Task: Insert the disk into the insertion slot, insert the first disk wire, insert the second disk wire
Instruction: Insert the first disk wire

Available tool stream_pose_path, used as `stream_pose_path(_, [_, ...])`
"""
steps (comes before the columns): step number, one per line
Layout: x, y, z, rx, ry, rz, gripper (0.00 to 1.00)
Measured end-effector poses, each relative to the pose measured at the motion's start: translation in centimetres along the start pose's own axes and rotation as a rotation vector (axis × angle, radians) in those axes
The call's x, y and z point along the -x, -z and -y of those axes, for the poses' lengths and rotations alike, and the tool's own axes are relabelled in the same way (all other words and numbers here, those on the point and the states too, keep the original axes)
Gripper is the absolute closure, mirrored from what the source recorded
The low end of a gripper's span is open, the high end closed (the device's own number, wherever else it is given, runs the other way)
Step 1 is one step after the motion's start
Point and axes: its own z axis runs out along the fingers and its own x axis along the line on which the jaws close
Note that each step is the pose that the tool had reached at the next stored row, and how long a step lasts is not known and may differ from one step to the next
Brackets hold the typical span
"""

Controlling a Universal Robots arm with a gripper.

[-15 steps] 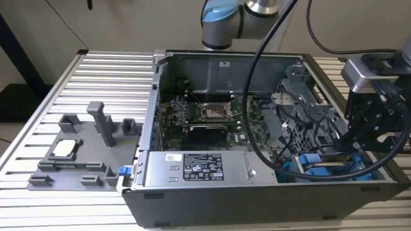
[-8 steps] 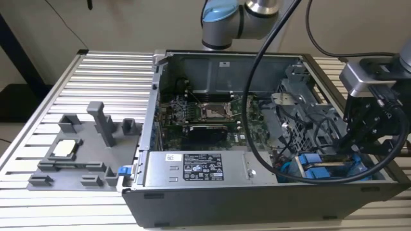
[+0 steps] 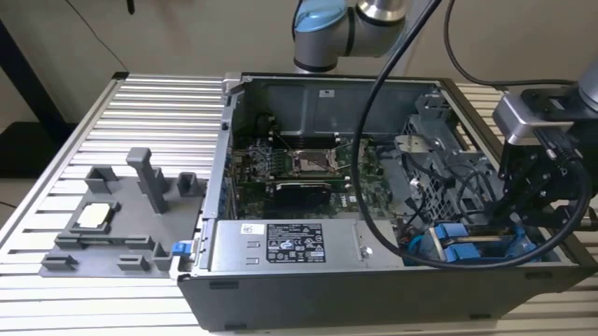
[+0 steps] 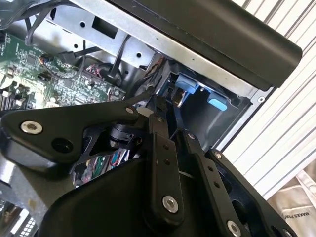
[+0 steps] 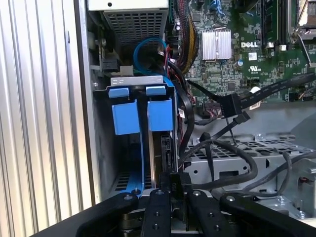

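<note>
Soft, even indoor light over the pale slatted table (image 3: 140,98). The open computer case (image 3: 374,297) holds deep shadow inside. In the second wrist view, the table's slats glare nearly white.

In the first wrist view the disk (image 5: 164,148), a flat dark slab clipped in a bright blue plastic frame, stands on edge inside the insertion slot (image 5: 136,81), an open grey sheet-metal bay at the corner of the computer case. The frame's square blue end tab (image 5: 160,114) sits just beside a matching blue tab (image 5: 124,117), the two side by side under the bay's metal bracket. A flat black wire with a black block connector (image 5: 231,104) lies near the bay, apart from the disk. A thin blue wire (image 5: 146,45) loops just beyond the bay; its ends are hidden.
</note>
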Motion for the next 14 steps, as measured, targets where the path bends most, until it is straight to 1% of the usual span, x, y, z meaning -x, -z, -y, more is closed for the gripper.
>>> stream_pose_path(14, [-0.03,-0.51,0.06,-0.0001,0.0,-0.0001,0.81])
